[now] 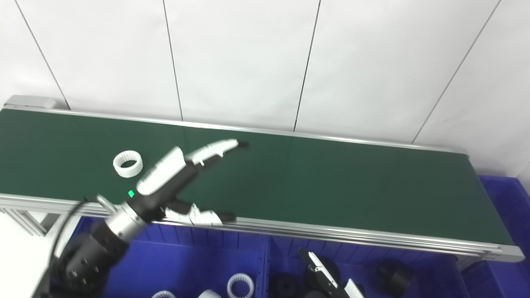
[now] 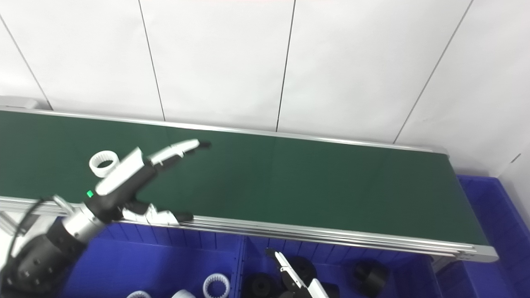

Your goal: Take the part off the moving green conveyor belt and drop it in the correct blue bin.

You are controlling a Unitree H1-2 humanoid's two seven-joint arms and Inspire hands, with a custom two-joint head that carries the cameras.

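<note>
1. reaching over the near rail, the left hand [image 1: 182,182] was spread wide and held nothing, its fingers [image 1: 215,150] stretched out above the green conveyor belt [image 1: 331,186] and its thumb low by the near rail.
2. a white toothed ring [image 1: 128,163] lay flat on the belt just to the left of that hand, apart from the fingers.
3. below the belt's near edge stood two blue bins side by side: the left bin [image 1: 178,256] held white rings [image 1: 240,285], and the right bin [image 1: 434,273] held black round parts [image 1: 391,275].
4. only the tips of the right hand [image 1: 327,277] showed at the bottom edge, over the bin of black parts; whether it was spread or closed could not be told.
5. a white panelled wall [image 1: 248,62] rose behind the belt.
</note>
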